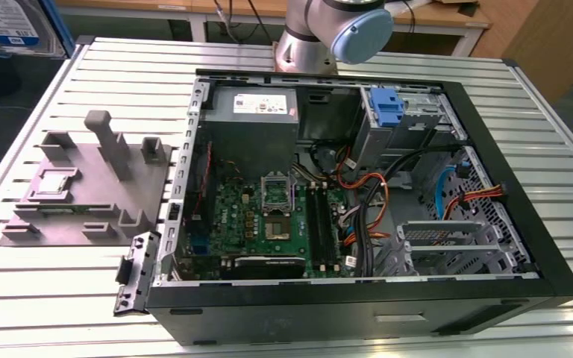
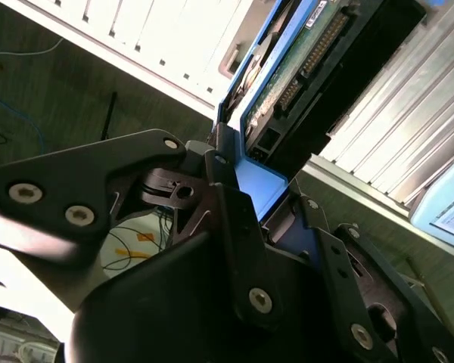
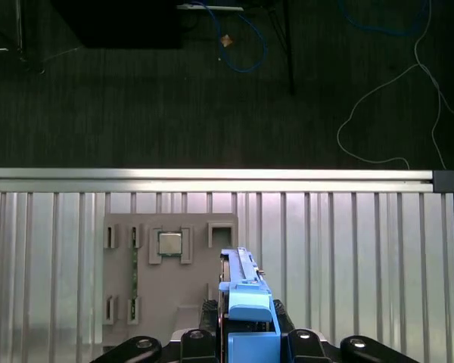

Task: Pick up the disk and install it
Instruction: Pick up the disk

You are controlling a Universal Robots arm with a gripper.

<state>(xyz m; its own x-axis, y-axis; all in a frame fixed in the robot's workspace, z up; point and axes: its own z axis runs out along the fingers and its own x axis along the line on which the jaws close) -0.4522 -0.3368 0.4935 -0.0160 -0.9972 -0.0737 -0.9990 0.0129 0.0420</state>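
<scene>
the gripper [image 2: 251, 178] is clamped on the disk [image 2: 312, 62], its black fingers [image 2: 227, 172] pressing on either side of the blue bracket end [image 2: 259, 185] of the drive. in the second wrist view the drive's green circuit board [image 2: 287, 72] faces the camera. in the first wrist view the gripper [image 3: 246, 340] holds the disk [image 3: 246, 291] edge-on, raised above the slatted metal table [image 3: 348, 249] and near a grey fixture plate [image 3: 155, 295] that carries a small square chip [image 3: 169, 243]. beyond the table edge lies dark carpet [image 3: 136, 106] with loose cables [image 3: 246, 57]. in the exterior view the disk [image 1: 8, 26] hangs at the far corner on the exterior view's left with its label [image 1: 6, 19] showing, well apart from the open computer case [image 1: 525, 224] on the table [image 1: 57, 298]. the grey fixture plate [image 1: 63, 212] sits just beside the case, on the exterior view's left of it. inside the case a blue bracket [image 1: 388, 104] stands in the drive bay, near the arm's base [image 1: 327, 33].
</scene>
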